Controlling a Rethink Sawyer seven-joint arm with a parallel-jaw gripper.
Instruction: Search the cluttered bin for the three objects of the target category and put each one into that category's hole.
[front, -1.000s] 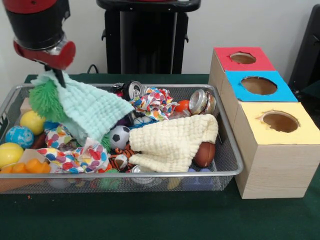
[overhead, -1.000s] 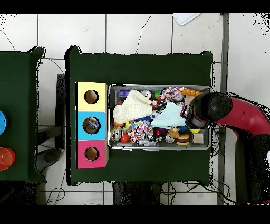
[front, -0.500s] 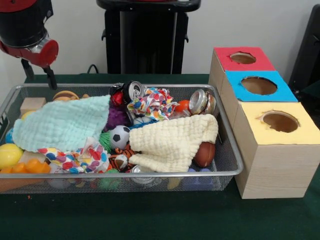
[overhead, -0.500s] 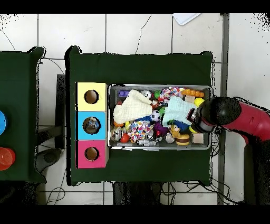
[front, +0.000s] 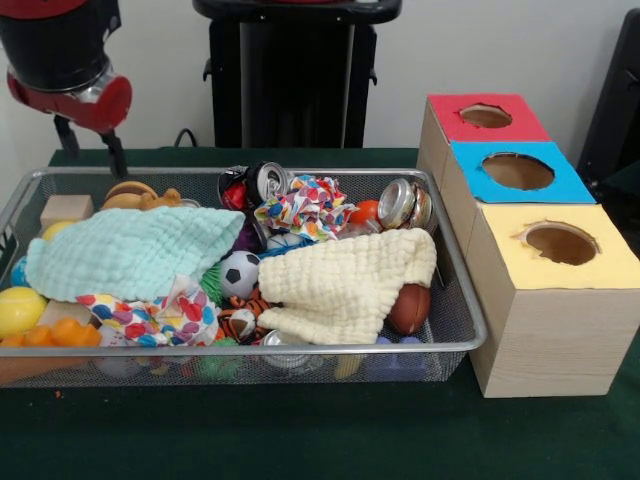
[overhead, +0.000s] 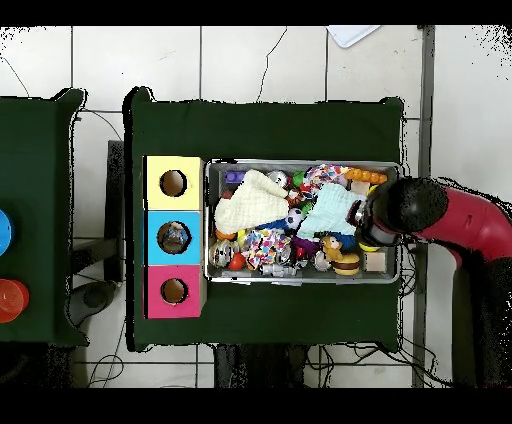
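Now the mint-green cloth (front: 130, 255) lies spread flat over the end of the wire bin (front: 470, 320) farthest from the sorting box (front: 540, 300), where a second ago it hung bunched from the gripper (front: 88, 150) together with a green fuzzy toy. The gripper hovers empty above that end's far rim, its two dark fingers (front: 117, 156) apart with nothing between them. The drop has laid bare a tan wooden block (front: 67, 209) and a brown toy (front: 140, 196) at the back, but the cloth now covers a fresh patch of clutter. The target category cannot be told; cans (front: 405, 203), a small soccer ball (front: 239, 271) and a brown football (front: 409, 308) remain in the bin, the box's blue hole already with something in it.
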